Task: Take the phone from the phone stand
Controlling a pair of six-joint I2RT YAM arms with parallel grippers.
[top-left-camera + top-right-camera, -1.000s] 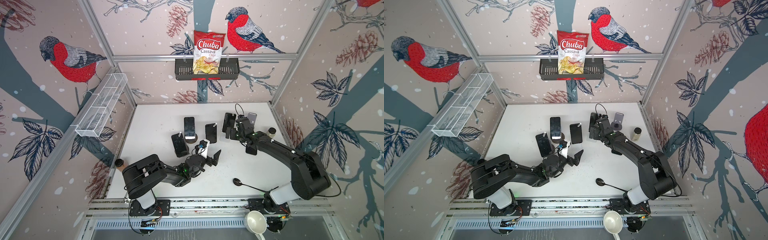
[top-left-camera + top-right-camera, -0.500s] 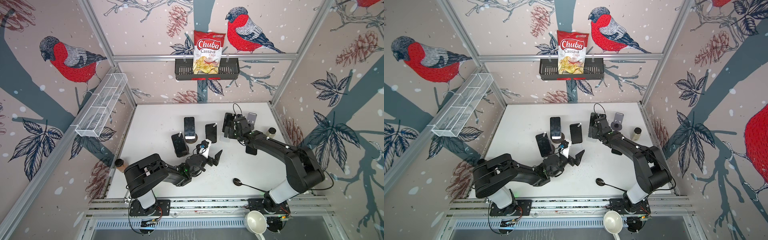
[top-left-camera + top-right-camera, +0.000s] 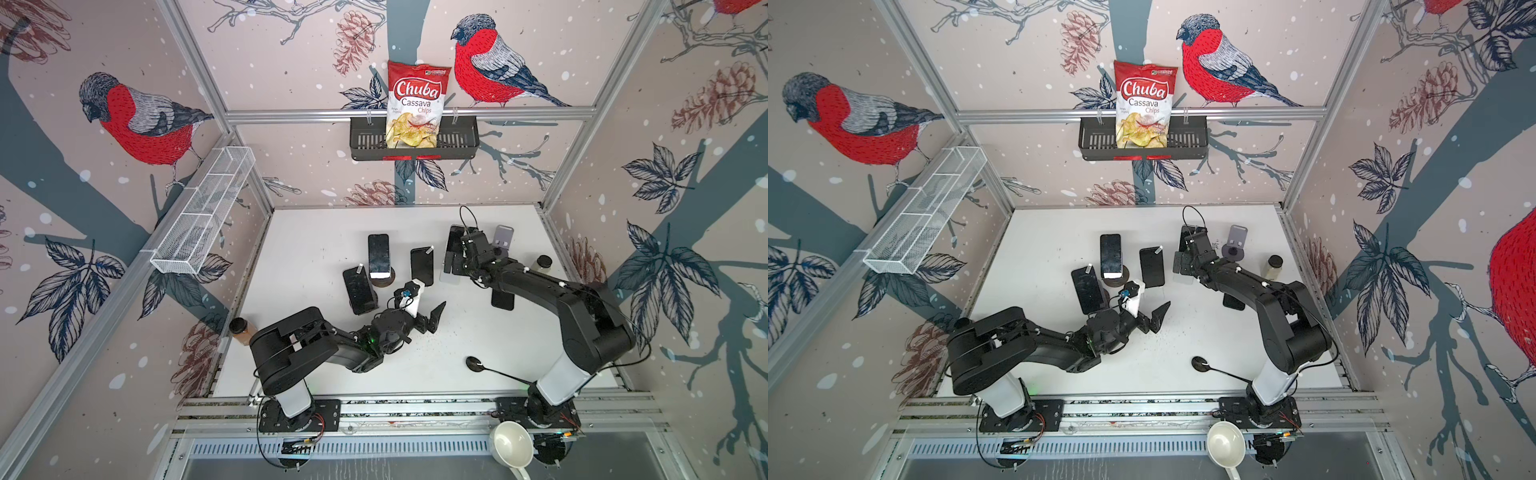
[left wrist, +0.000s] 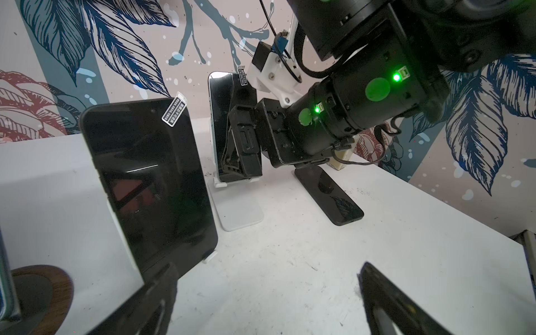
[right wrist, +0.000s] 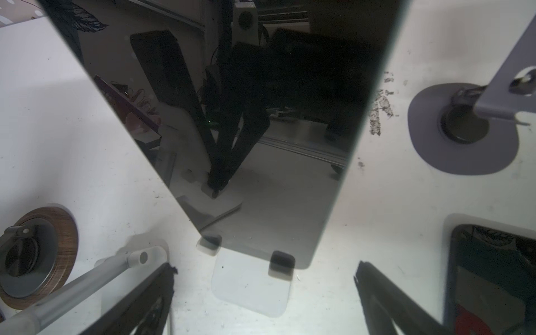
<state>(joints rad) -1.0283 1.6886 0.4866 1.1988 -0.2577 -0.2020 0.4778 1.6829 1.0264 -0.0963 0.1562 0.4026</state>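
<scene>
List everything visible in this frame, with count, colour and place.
Dark-screened smartphones propped on stands: four, black, mid-table.
Flat smartphone: one, black, lying partly under the right arm.
Empty lilac phone stand: one, lilac-grey, back right of table.
Black-lidded jar: one, pale, right table edge.
Brown bottle: one, brown, left table edge.
Long-handled spoon: one, black, front right.
Cup: one, white, front rail, off table.
Cassava chips bag: one, red-white, in back-wall basket.
Slotted wall basket: one, black, back wall.
Wire-mesh basket: one, white, left wall.
Table: one, white.
Left gripper: jaws open, before the propped phones.
Right gripper: jaws open, at the rightmost propped phone.
</scene>
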